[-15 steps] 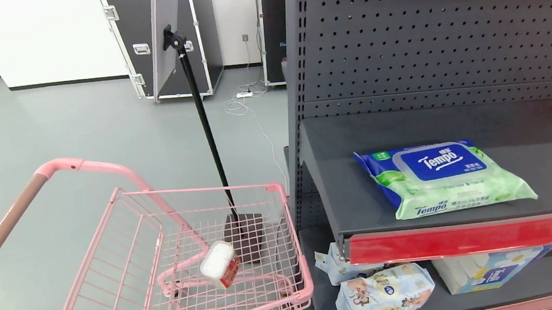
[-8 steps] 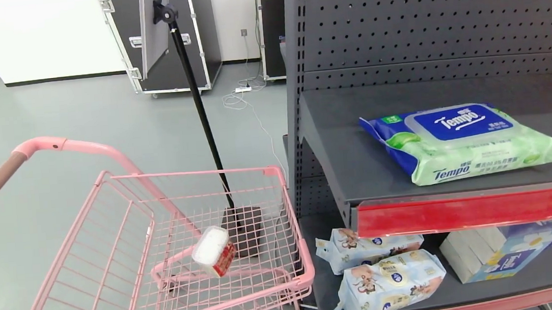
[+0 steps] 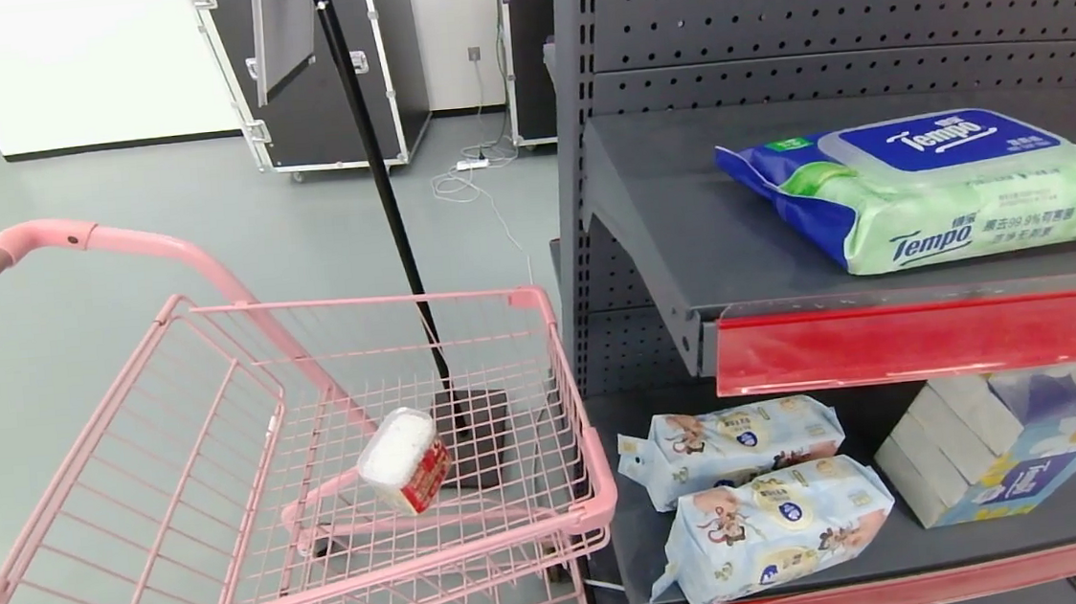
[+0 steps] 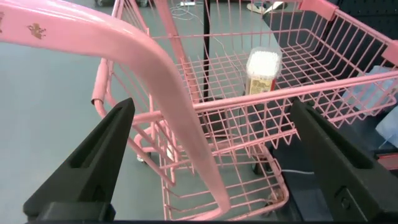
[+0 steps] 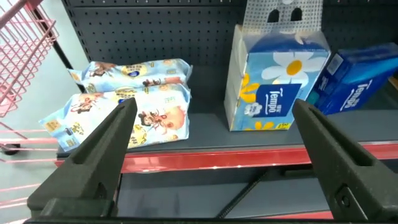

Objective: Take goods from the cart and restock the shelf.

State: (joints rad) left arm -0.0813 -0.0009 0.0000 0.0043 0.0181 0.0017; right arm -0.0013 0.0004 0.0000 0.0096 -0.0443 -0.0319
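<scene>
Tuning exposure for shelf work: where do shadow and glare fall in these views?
Head view: the upper shelf shades the back of the lower shelf; slight sheen on the wipes pack. Right wrist view: tissue box evenly lit, dark under the red edge.

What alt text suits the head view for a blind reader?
A pink wire cart holds one white-topped tub, beside a dark shelf unit. A wipes pack lies on its upper shelf; two pale packs and a tissue box sit below.
</scene>
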